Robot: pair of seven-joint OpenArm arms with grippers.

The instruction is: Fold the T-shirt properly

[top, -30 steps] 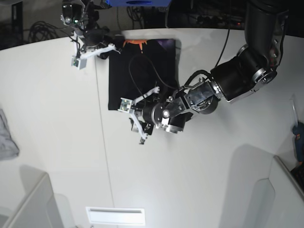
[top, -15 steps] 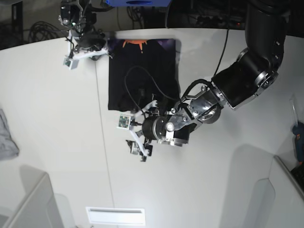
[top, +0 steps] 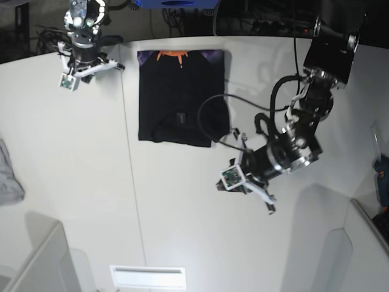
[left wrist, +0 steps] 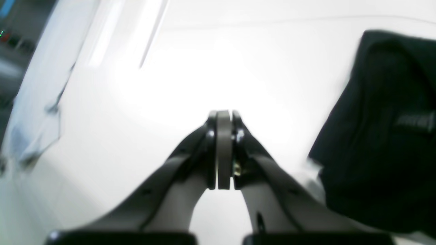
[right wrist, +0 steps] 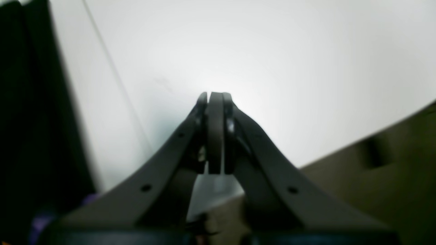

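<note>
The black T-shirt (top: 182, 97) lies flat as a folded rectangle at the back of the white table, with an orange and purple print (top: 177, 55) along its far edge. My left gripper (top: 226, 182) hovers over bare table off the shirt's near right corner, shut and holding nothing. In the left wrist view its fingertips (left wrist: 223, 115) press together, with the T-shirt (left wrist: 381, 136) off to the right. My right gripper (top: 79, 70) sits at the far left, apart from the shirt, also shut and empty (right wrist: 214, 97). The T-shirt (right wrist: 30, 102) fills the left edge of the right wrist view.
A small grey cloth (top: 8, 173) lies at the table's left edge. White bins stand at the near left (top: 33, 261) and near right (top: 364, 243). A blue object (top: 382, 176) sits at the right edge. Cables hang behind the table.
My left gripper left the shirt's near edge, swung right toward the front, and shut empty. My right gripper drew left, away from the shirt's far corner. The shirt stays folded flat.
</note>
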